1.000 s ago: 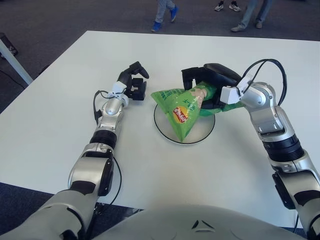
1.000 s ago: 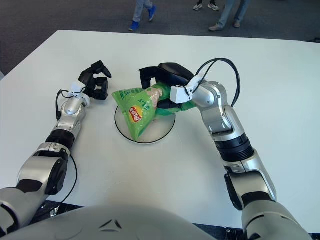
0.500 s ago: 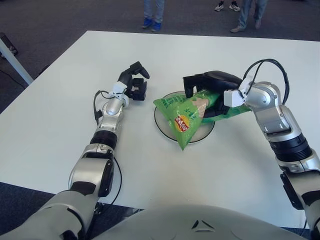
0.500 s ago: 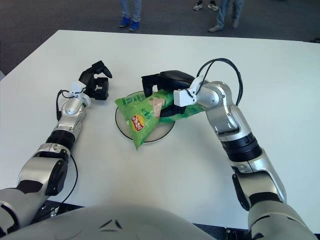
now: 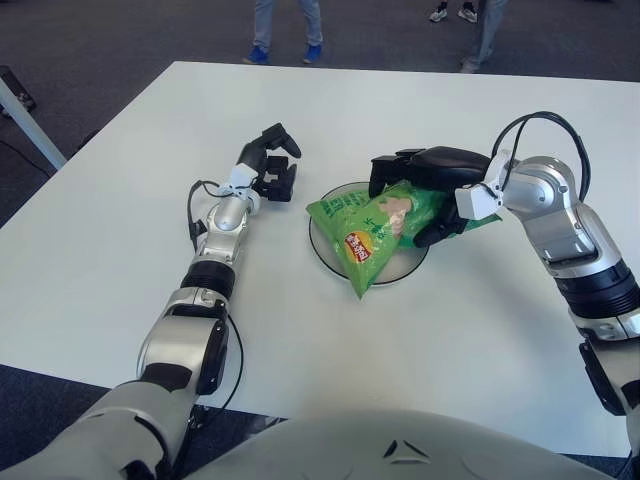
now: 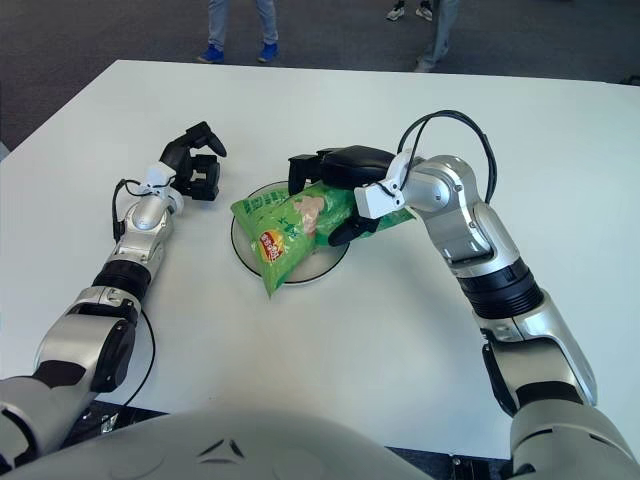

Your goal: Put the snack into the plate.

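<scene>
The snack is a green bag (image 5: 372,222) with a red and yellow logo. It lies slanted across the round white plate (image 5: 405,259) in the middle of the table, and its lower tip reaches past the plate's front rim. My right hand (image 5: 432,192) is at the bag's right end, with fingers over the top and the thumb below, loosening off the bag. My left hand (image 5: 273,168) rests on the table just left of the plate, with fingers curled and holding nothing.
The white table (image 5: 120,240) stretches wide on all sides of the plate. People's legs and shoes (image 5: 284,20) stand on the dark floor beyond the far edge. A slanted white bar (image 5: 28,122) crosses the far left.
My right hand has drawn back to the right and lowered, loosening off the bag, so the bag lies flatter over the plate. The left hand has barely moved.
</scene>
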`<control>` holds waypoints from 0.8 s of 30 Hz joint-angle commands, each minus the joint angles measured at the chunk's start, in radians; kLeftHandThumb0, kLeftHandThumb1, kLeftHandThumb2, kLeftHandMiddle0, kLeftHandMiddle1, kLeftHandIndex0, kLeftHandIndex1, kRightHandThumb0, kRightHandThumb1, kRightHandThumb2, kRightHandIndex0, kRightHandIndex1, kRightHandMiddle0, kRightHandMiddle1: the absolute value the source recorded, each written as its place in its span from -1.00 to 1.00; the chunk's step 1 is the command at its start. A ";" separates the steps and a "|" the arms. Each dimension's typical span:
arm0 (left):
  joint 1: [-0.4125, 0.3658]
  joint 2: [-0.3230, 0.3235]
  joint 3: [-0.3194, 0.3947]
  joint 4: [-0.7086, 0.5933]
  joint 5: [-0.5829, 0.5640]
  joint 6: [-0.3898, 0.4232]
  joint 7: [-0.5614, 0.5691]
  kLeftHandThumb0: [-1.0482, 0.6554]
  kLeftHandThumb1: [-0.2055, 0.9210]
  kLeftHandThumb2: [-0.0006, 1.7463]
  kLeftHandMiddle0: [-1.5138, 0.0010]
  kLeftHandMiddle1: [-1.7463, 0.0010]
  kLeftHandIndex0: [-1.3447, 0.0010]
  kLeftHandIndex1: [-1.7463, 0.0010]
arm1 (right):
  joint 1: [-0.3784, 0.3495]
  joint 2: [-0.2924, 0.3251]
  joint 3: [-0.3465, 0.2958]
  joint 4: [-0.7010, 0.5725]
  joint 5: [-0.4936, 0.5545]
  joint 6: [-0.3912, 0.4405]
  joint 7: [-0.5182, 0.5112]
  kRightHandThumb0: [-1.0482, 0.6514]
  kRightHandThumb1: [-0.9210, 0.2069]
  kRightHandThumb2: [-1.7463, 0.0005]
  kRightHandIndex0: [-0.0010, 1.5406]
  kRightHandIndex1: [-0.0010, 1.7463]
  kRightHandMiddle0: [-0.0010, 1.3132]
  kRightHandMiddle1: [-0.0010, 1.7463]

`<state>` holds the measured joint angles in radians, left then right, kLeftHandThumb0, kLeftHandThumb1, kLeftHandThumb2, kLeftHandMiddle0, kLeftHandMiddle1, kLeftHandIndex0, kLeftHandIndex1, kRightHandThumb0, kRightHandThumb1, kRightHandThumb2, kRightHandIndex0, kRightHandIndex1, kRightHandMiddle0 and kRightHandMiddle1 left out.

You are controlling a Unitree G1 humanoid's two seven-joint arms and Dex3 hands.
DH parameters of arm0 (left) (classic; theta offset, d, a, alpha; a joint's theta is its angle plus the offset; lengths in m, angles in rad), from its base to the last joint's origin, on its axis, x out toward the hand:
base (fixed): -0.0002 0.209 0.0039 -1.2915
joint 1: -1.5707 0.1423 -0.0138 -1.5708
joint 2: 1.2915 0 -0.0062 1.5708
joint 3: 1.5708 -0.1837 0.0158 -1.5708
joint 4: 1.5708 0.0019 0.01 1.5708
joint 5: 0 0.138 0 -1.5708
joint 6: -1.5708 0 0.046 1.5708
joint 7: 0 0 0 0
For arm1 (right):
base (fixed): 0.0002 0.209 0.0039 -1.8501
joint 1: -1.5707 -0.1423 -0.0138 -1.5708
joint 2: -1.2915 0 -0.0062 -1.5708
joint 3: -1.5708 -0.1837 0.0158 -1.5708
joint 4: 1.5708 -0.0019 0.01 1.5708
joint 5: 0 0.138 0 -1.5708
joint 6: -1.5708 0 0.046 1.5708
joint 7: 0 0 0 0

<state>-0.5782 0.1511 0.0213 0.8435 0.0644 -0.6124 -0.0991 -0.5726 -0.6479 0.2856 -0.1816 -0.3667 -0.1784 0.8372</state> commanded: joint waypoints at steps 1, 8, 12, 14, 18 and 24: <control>0.088 -0.026 -0.018 0.036 0.027 0.005 0.035 -0.33 -0.04 0.48 -0.72 -1.00 0.11 -1.00 | -0.035 -0.036 0.002 0.002 -0.010 -0.033 0.023 -0.74 -0.42 0.33 -0.99 -0.82 -1.00 -0.49; 0.089 -0.031 -0.021 0.024 0.033 0.028 0.046 -0.33 -0.06 0.49 -0.73 -1.00 0.10 -1.00 | -0.056 -0.067 -0.012 -0.002 0.000 -0.050 0.051 -0.87 -0.61 0.55 -1.00 -0.99 -1.00 -0.95; 0.089 -0.030 -0.024 0.019 0.033 0.036 0.048 -0.33 -0.06 0.50 -0.73 -1.00 0.09 -1.00 | -0.059 -0.075 -0.021 -0.007 0.007 -0.041 0.056 -0.84 -0.63 0.60 -1.00 -1.00 -1.00 -0.99; 0.089 -0.029 -0.027 0.017 0.040 0.033 0.058 -0.33 -0.07 0.50 -0.73 -1.00 0.09 -1.00 | -0.068 -0.080 -0.023 -0.003 0.012 -0.046 0.064 -0.84 -0.65 0.63 -1.00 -1.00 -1.00 -0.99; 0.090 -0.026 -0.035 0.013 0.054 0.028 0.075 -0.34 -0.09 0.52 -0.73 -1.00 0.08 -1.00 | -0.098 -0.092 -0.025 0.022 0.034 -0.070 0.085 -0.90 -0.73 0.71 -1.00 -1.00 -1.00 -1.00; 0.091 -0.019 -0.044 0.008 0.068 0.041 0.086 -0.35 -0.14 0.56 -0.73 -1.00 0.04 -1.00 | -0.153 -0.114 -0.033 0.122 0.060 -0.131 0.105 -0.97 -0.89 0.82 -1.00 -1.00 -1.00 -1.00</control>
<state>-0.5712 0.1497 -0.0073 0.8179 0.1212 -0.5899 -0.0246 -0.6826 -0.7371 0.2702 -0.1086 -0.3271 -0.2788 0.9326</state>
